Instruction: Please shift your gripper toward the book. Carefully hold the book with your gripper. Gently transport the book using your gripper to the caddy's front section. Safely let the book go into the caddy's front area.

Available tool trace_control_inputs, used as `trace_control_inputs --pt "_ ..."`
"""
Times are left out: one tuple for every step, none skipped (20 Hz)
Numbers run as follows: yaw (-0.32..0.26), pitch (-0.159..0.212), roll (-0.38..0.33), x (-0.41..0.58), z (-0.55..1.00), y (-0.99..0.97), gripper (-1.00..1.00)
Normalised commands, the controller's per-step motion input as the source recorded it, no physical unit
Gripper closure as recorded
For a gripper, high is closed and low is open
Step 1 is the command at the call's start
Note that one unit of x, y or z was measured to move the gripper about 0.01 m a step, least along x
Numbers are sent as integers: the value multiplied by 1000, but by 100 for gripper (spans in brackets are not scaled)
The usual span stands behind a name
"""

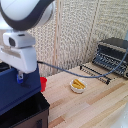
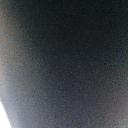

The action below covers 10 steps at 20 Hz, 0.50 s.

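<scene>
In the exterior view my gripper [image 1: 20, 76] hangs at the left, its white head above the top edge of the navy-blue book [image 1: 17, 92]. One blue-tipped finger shows in front of the cover. The jaws look closed on the book's top edge. The book stands upright over the black caddy [image 1: 27, 116] at the lower left, and its lower edge sits at or just inside the caddy's rim. The wrist view is filled with a dark blurred surface [image 2: 65, 65] very close to the lens. It shows no fingers.
A red cup [image 1: 43, 84] stands just behind the book. A white bowl with yellow contents [image 1: 77, 85] sits mid-table. A wire rack [image 1: 96, 73] lies in front of a black-and-silver toaster oven [image 1: 112, 55] at the exterior view's right. A grey cable [image 1: 60, 69] runs across.
</scene>
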Motion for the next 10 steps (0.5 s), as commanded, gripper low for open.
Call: trace_control_inputs --pt "-134 -10 15 280 -186 26 100" --pt "-130 -18 10 294 -163 0 100" --pt "-102 -9 6 249 -94 0 100" --pt "-48 -4 13 189 -60 -37 100" --pt "-12 0 0 140 -11 -3 -100" --pt "0 0 0 140 0 -43 -100" --pt "32 6 0 103 0 0 -100" --pt "36 32 0 60 0 0 -100" --pt "39 40 0 40 11 -29 -100" --pt "10 65 5 37 83 -60 -100"
